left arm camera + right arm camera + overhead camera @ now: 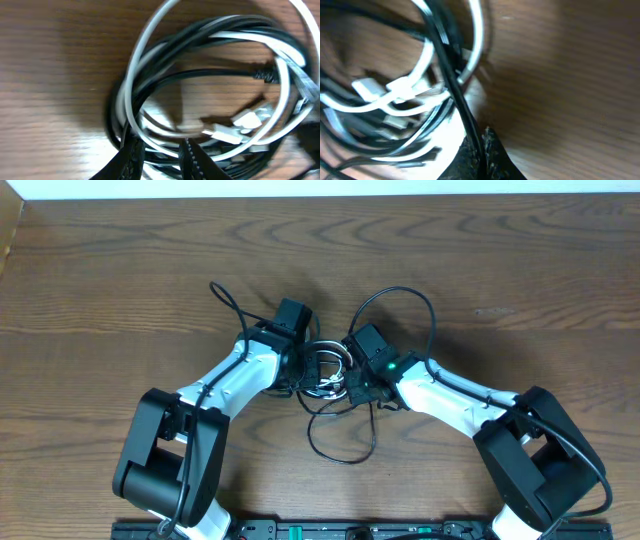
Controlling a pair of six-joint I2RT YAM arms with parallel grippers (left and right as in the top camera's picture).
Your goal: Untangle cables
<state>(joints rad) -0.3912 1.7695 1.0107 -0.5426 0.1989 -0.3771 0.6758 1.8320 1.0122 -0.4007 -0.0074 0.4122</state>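
The cables lie in one tangled coil (325, 370) at the middle of the table, between both grippers. In the left wrist view a white cable (132, 75) loops around black cables (200, 75), with small white plugs (245, 120) inside the loop. My left gripper (160, 150) stands part open over the coil's left edge, strands and bare wood showing between its fingers. My right gripper (482, 137) is shut on a black cable (451, 85) that runs straight into the pinch, beside the white cable (427, 55). Seen from above, the left gripper (303, 367) and the right gripper (352, 383) flank the coil.
A black loop (400, 295) arcs beyond the right wrist. Another loop (340, 450) trails toward me, and a bend of the left arm's own cable reaches out at the upper left. Both arm bases (165, 470) (540, 470) stand at the near edge. The wooden table (120, 270) ends along the far side.
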